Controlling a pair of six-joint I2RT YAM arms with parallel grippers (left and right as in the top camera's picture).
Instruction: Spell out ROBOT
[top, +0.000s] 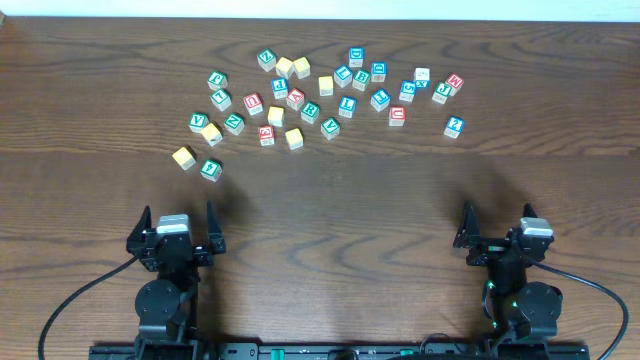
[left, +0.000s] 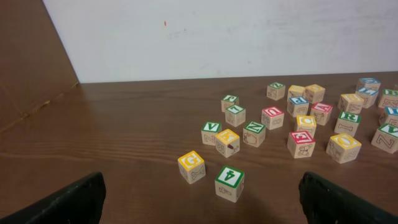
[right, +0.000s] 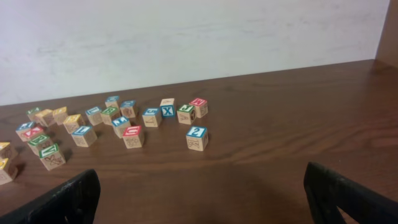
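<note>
Several wooden letter cubes lie scattered across the far half of the table. The green-framed R (top: 310, 112) (left: 349, 118) sits mid-cluster. Two yellow-faced cubes (top: 276, 116) (top: 294, 138) lie just left of it, also seen in the left wrist view (left: 306, 122) (left: 344, 146). A green-framed cube that looks like the B (top: 361, 78) is farther back. Which blue cube carries the T is too small to read. My left gripper (top: 178, 222) (left: 202, 202) and right gripper (top: 500, 228) (right: 202, 199) both stand open and empty near the front edge, well short of the cubes.
Closest to the left gripper are a yellow G cube (left: 191, 163) and a green 4 cube (left: 229, 178). A blue 2 cube (right: 196, 134) lies apart at the right of the cluster. A white wall rises behind the table (top: 330, 200).
</note>
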